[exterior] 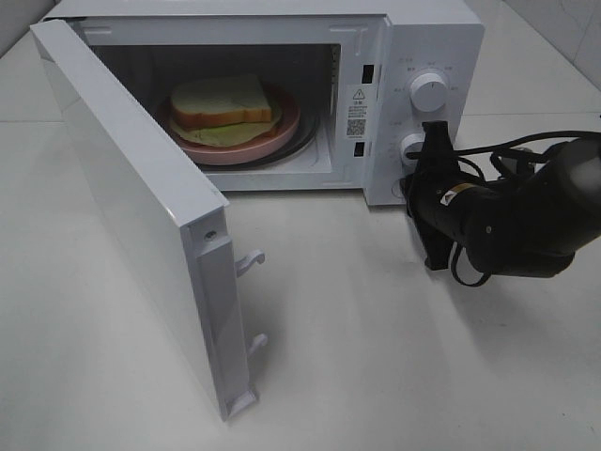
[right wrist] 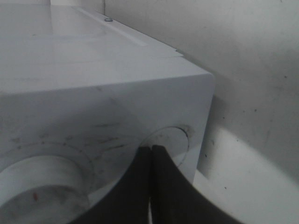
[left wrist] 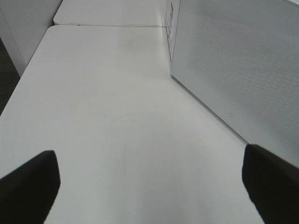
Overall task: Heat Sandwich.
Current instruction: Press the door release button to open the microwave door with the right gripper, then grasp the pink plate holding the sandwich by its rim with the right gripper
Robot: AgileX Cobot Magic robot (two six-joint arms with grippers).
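Sandwich flat, long axis across microwave; left fingers wide, right fingers closed.

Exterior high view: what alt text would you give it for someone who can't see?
A white microwave stands on a white table with its door swung wide open, a sandwich on a pink plate inside. At right, a black robot arm holds its end effector at the control panel by the lower knob.
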